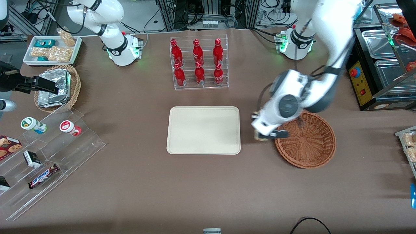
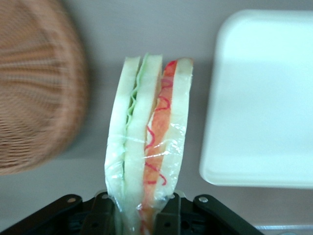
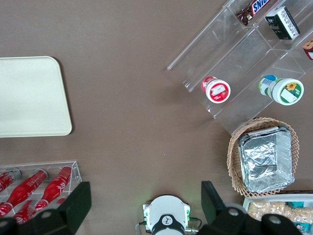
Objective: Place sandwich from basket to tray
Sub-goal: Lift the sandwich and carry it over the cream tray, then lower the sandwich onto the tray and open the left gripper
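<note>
Brown cloth covered the surface [image 1: 130,195], and everything here is placed against the cream-beige tray [image 1: 203,130] that lay flat at its middle. Toward the working arm's end from the tray sat the round, reddish-brown woven basket [image 1: 308,148], near the tray but not touching it, with a strip of bare cloth between them. Farther from the front camera than the tray stood a clear rack of red bottles [image 1: 199,63]. Toward the parked arm's end from the tray rested a paler wicker basket of foil packets [image 1: 57,87]. The gripper [image 1: 261,136] hung over the strip between tray and basket, just beside the basket's rim. Its jaws were pinched on one end of the sandwich [image 2: 146,152], which was wrapped in clear film and stood clear of the cloth, its pale bread and its green and red-pink filling edge-on to the wrist camera, the tray on one flank and the basket on the other.
</note>
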